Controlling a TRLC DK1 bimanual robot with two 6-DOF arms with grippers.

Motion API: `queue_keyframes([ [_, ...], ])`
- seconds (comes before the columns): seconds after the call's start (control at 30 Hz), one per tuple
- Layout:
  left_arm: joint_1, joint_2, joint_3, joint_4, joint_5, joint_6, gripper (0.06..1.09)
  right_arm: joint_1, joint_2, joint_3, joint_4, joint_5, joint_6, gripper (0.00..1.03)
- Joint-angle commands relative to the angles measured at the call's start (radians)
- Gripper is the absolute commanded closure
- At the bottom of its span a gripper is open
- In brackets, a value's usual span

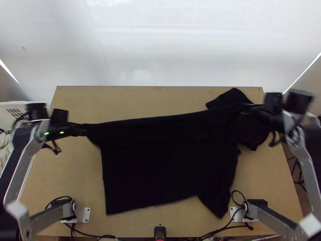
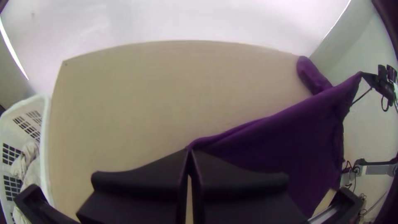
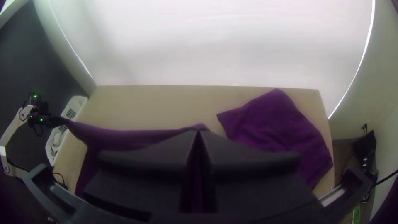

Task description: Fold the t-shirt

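Dark, soft fabric makes up one t-shirt (image 1: 160,160), its upper edge stretched taut above one light wooden table (image 1: 136,102); a separate folded garment lies at the far right; the left gripper (image 1: 83,129), its flat fingers pressed together, pinches one corner; the right gripper (image 1: 245,110), equally closed, pinches the edge's other end; one slotted white plastic basket (image 2: 44,145) stands beside the table.
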Motion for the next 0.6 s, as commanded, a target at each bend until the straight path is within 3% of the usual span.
queue_keyframes([
  [0.0,-0.043,0.272,-0.045,0.174,0.006,-0.007,1.05,0.016,0.247,-0.059,0.123,-0.003,-0.012,1.0],
  [0.57,-0.037,0.757,0.449,0.173,-0.004,-0.13,1.05,0.07,0.749,0.285,0.146,0.045,-0.005,1.0],
])
